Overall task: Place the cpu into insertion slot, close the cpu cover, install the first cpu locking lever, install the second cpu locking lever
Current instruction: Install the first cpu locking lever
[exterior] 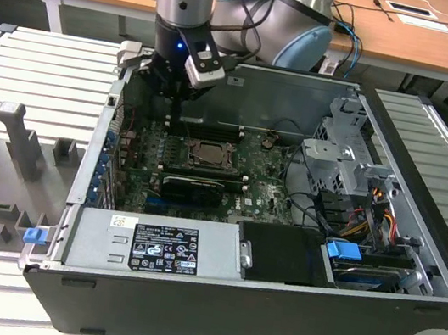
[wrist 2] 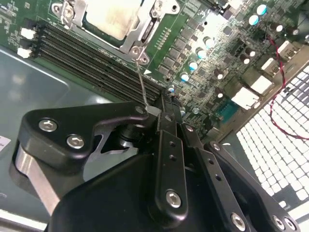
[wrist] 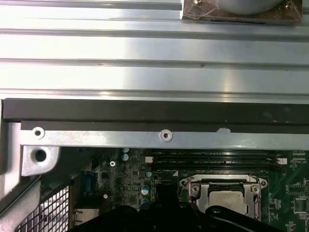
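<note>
Open computer case (exterior: 270,300) rests on a ribbed metal counter (exterior: 44,60), with the green circuit board (exterior: 264,193) exposed inside.

The arm reaches down into the case. In the exterior view the hand (exterior: 175,116) sits just beside the socket (exterior: 182,152), towards that view's left and rear.

Chip (exterior: 207,154) is seated in the socket, lying flat. In both wrist views its pale face (wrist 2: 113,17) (wrist: 226,200) shows through the square opening of the metal cover (wrist 2: 145,30) (wrist: 193,192). The cover is down over it, framing it on all sides.

In the second wrist view the hand (wrist 2: 157,108) is pressed together, pinching the free end of a thin wire locking lever (wrist 2: 141,79). The lever runs straight from the nearest corner of the cover to the fingertips (wrist 2: 151,110), raised off the board rather than lying flat along the socket.

Long black memory slots (wrist 2: 91,63) lie between the socket and the hand. The grey power supply box (exterior: 151,241) sits at the front of the case, well apart from the hand.
</note>
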Robot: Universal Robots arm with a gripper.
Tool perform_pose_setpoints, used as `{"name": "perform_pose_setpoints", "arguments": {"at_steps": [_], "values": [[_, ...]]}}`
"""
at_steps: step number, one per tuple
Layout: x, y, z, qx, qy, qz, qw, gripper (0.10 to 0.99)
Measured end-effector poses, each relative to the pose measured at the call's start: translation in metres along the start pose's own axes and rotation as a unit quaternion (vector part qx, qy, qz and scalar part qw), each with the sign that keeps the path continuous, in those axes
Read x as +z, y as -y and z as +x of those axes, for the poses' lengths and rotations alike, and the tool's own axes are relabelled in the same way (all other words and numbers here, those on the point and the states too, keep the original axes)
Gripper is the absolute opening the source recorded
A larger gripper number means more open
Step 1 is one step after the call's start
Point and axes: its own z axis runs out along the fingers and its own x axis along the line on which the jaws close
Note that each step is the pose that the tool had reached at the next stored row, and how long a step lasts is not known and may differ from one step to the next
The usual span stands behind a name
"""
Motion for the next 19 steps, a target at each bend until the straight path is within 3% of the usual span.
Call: {"name": "perform_pose_setpoints", "arguments": {"at_steps": [19], "values": [[0.001, 0.0002, -0.0308, 0.0, 0.0, 0.0, 1.0, 0.106]]}}
